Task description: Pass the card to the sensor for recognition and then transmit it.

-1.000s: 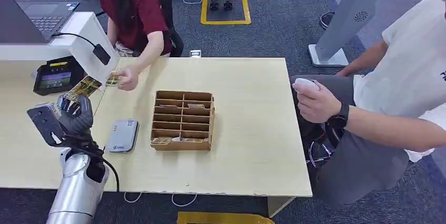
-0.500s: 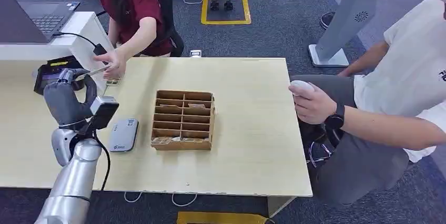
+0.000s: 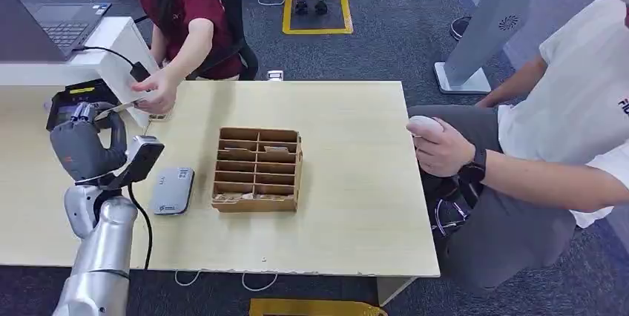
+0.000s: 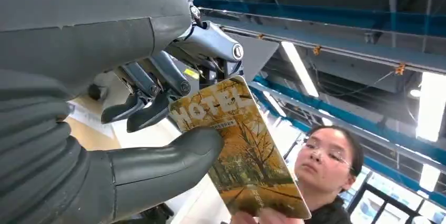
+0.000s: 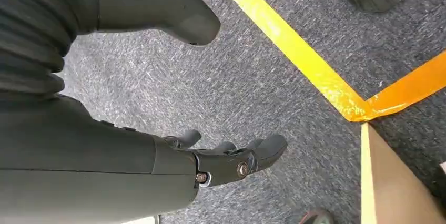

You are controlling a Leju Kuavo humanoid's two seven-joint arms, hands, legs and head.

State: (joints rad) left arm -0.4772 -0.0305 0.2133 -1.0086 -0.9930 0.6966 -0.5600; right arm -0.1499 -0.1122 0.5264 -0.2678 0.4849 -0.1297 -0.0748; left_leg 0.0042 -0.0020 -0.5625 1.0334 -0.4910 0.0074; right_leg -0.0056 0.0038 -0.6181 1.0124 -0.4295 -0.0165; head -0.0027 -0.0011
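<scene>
My left hand (image 3: 87, 142) is raised over the table's left part, near the black terminal (image 3: 68, 98). It pinches a hotel card (image 4: 239, 150) between thumb and fingers; the card (image 3: 119, 107) sticks out edge-on toward a person in a red shirt. That person's hand (image 3: 156, 96) touches the card's far end, and their fingertips (image 4: 263, 216) show at its edge. The grey card sensor (image 3: 172, 191) lies flat on the table beside my left forearm. My right hand (image 5: 158, 155) hangs over grey carpet, fingers apart and holding nothing.
A brown cardboard organizer (image 3: 257, 169) with several compartments stands mid-table. A laptop (image 3: 52, 28) sits on the raised white counter at the back left. A second person (image 3: 564, 130) sits at the table's right side, holding a white object (image 3: 426, 124). Yellow tape (image 5: 310, 61) marks the floor.
My left hand turned over and lifted the card toward the person in red. Their hand left the cards lying on the table and reached the held card's end.
</scene>
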